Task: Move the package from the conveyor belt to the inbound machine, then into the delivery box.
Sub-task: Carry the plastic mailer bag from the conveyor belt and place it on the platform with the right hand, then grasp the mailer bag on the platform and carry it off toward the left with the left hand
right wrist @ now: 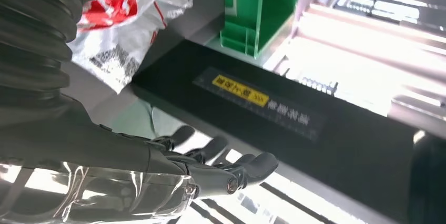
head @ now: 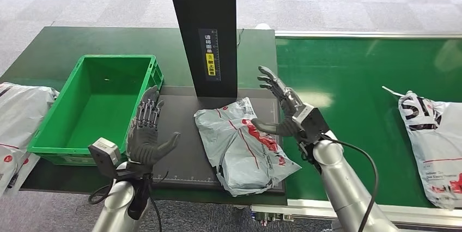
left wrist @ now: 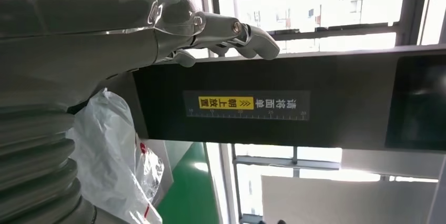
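Observation:
A white plastic package (head: 246, 145) with red print lies crumpled on the black plate of the inbound machine (head: 180, 150), below its dark upright post (head: 202, 30). My right hand (head: 283, 109) hovers open at the package's right edge, fingers spread, thumb toward the bag. My left hand (head: 148, 131) is open over the plate's left side, between the package and the green delivery box (head: 95, 107), holding nothing. The package (left wrist: 113, 155) and post (left wrist: 294, 103) appear in the left wrist view. In the right wrist view the package (right wrist: 126, 24) lies beside my palm.
A second white package (head: 433, 145) lies on the green conveyor belt (head: 354, 79) at the right. More white bags (head: 19, 123) sit at the far left beside the green box. The table's front edge runs close to my arms.

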